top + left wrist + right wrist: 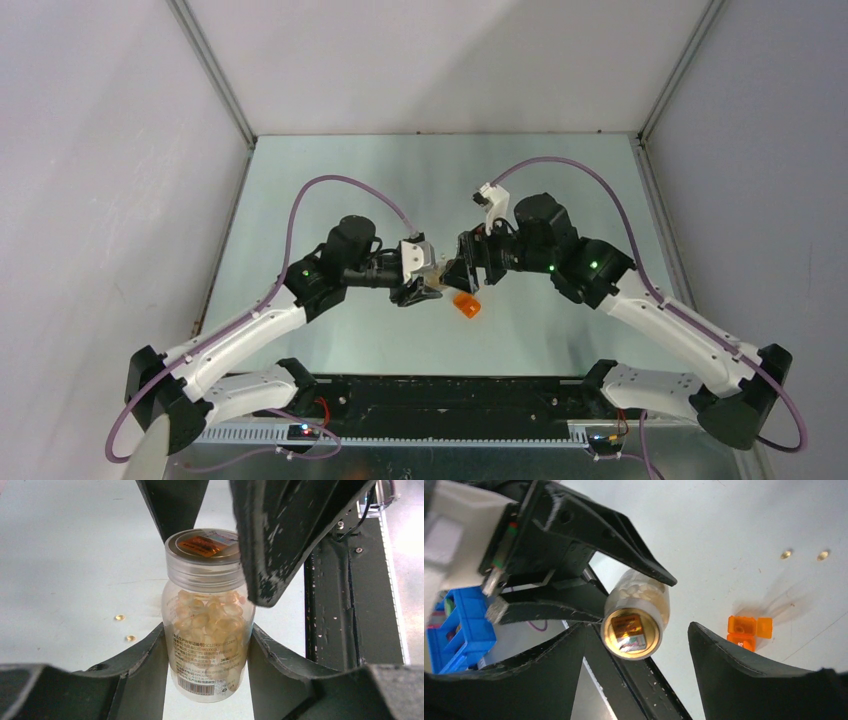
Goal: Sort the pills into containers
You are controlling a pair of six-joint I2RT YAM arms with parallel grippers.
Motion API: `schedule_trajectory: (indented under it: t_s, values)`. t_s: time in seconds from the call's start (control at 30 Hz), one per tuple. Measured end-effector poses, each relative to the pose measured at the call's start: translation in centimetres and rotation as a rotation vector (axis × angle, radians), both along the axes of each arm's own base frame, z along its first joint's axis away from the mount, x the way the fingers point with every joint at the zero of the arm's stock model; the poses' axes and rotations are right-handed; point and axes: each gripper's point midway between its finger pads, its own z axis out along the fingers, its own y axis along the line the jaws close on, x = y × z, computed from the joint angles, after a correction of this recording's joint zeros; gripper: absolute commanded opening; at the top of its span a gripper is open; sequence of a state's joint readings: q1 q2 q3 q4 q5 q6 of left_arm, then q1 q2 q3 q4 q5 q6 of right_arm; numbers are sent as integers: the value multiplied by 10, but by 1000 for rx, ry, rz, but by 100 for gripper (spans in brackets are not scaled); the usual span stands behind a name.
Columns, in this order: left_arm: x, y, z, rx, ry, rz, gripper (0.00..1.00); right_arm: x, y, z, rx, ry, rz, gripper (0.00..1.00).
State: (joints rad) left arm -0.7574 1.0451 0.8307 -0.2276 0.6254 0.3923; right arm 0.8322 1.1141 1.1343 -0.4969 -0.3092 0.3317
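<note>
My left gripper [207, 647] is shut on the see-through vial [208, 630], gripping its labelled lower half and holding it above the table. The vial is full of pale pills and has a cap [631, 632] with an orange sticker. My right gripper [638, 628] is open, its fingers either side of the cap; the right finger [734, 675] stands clear of it. The two grippers meet at mid table [450, 275]. The orange box [746, 631] lies on the table with its lid open, also seen from the top [466, 305]. Two loose pills [119, 617] [130, 638] lie on the table.
A black rail [330, 605] runs along the near table edge under the grippers. A blue plastic tray [459, 625] sits off the table, beyond its near edge. Grey walls close in the table's left, right and back sides [440, 60].
</note>
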Motion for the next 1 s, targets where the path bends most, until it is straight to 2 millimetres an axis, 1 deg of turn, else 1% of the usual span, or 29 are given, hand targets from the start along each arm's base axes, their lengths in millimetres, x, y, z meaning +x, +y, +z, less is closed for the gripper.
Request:
schedule_trajectory:
  t_s: [0.03,0.07,0.1,0.17,0.2,0.23,0.27,0.33,0.4,0.43,0.57,0.63,0.8,1.0]
  values:
    - [-1,0,0,-1,2,-5,0,-2,-1,3,6,-18,16,71]
    - [-2,0,0,-1,5,-9,0,-4,-2,7,13,-35,29,69]
    - [-3,0,-1,1,9,-12,0,-6,-4,11,19,-50,39,65]
    - [-4,1,-2,5,16,-16,0,-9,-5,17,30,-73,58,59]
    - [-5,1,-3,8,19,-17,0,-10,-6,19,34,-82,66,59]
    - [-6,1,-3,9,22,-19,0,-11,-6,21,36,-91,73,60]
    - [-6,1,-3,8,23,-23,0,-11,-5,22,36,-95,79,66]
    - [-7,1,-3,6,25,-28,0,-11,-5,21,32,-96,85,72]
    - [-8,0,-3,5,26,-30,0,-10,-4,20,22,-98,90,74]
    - [-8,0,-3,5,25,-30,0,-10,-4,19,20,-97,90,75]
    - [-8,0,-2,4,25,-32,0,-9,-4,13,0,-89,90,70]
    - [-8,0,-2,3,26,-33,0,-7,-4,11,-7,-89,85,66]
    - [-8,0,-2,3,26,-34,0,-5,-3,7,-19,-79,82,49]
    - [-8,2,-5,17,36,-26,0,-6,0,3,-20,-51,79,36]
